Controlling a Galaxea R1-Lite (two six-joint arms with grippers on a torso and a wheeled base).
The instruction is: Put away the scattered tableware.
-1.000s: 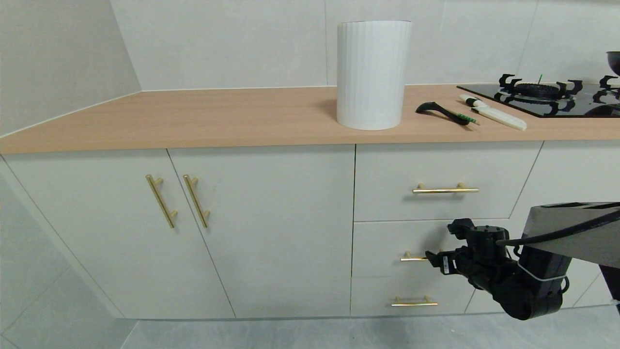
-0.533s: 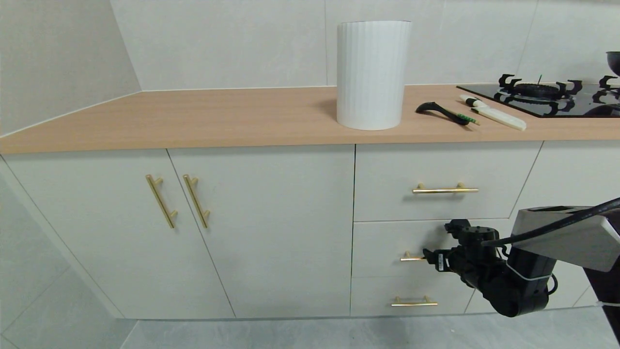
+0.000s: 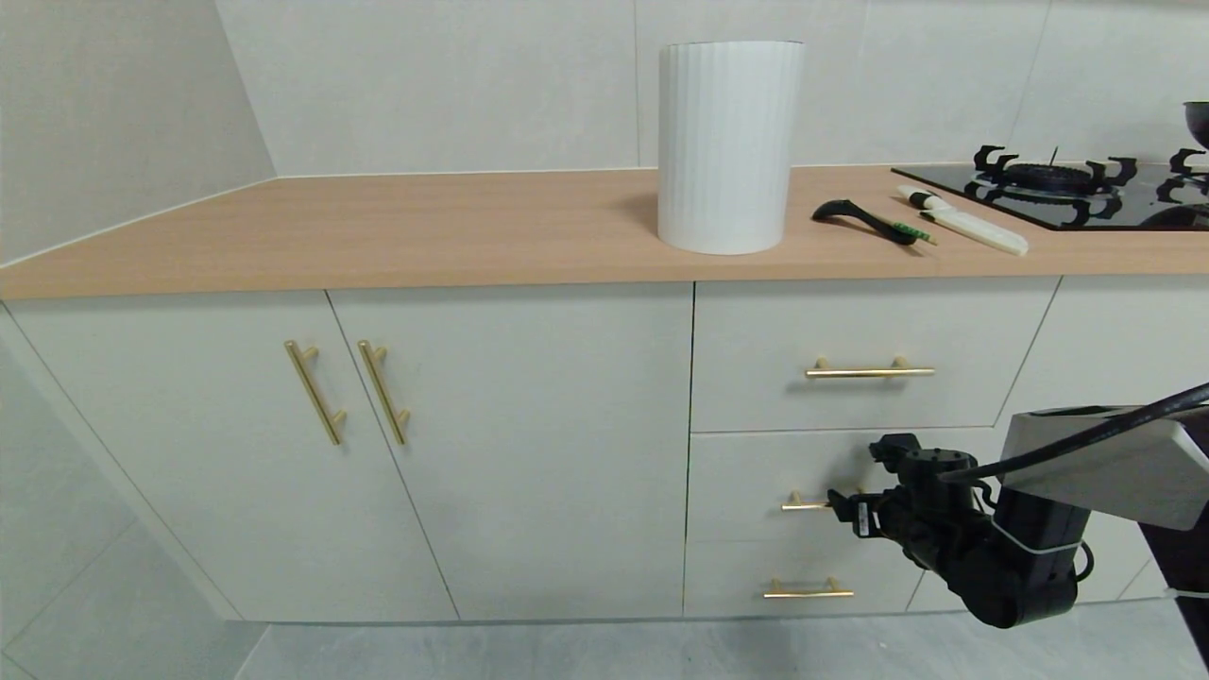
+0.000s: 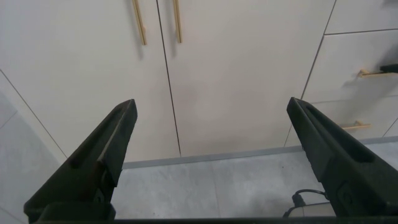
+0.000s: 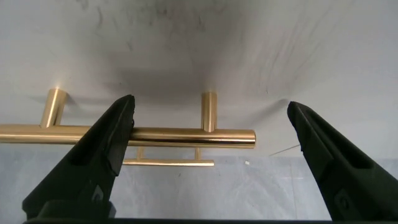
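Right gripper [image 3: 839, 501] sits low in front of the pale grey middle drawer [image 3: 746, 472], its black fingers spread wide and holding nothing. In the right wrist view the brass bar handle [image 5: 155, 135] of that drawer runs across between and behind the fingers, with its free end and one mounting post in the gap; whether a finger touches the bar cannot be told. The bottom drawer's brass handle [image 3: 808, 592] lies below it.

The left gripper [image 4: 211, 106] is also wide open and empty, facing the pale grey cabinet doors [image 4: 242, 74] and the grey floor [image 4: 205, 186].

Up on the wooden countertop [image 3: 425, 227], the scattered tableware lies between a tall white ribbed cylindrical container [image 3: 725, 146] and a black gas hob [image 3: 1048, 184]: a black spoon-like utensil [image 3: 855, 215] near the container, and just beside it a long white knife-like utensil [image 3: 968, 227]. Both are well apart from either gripper.
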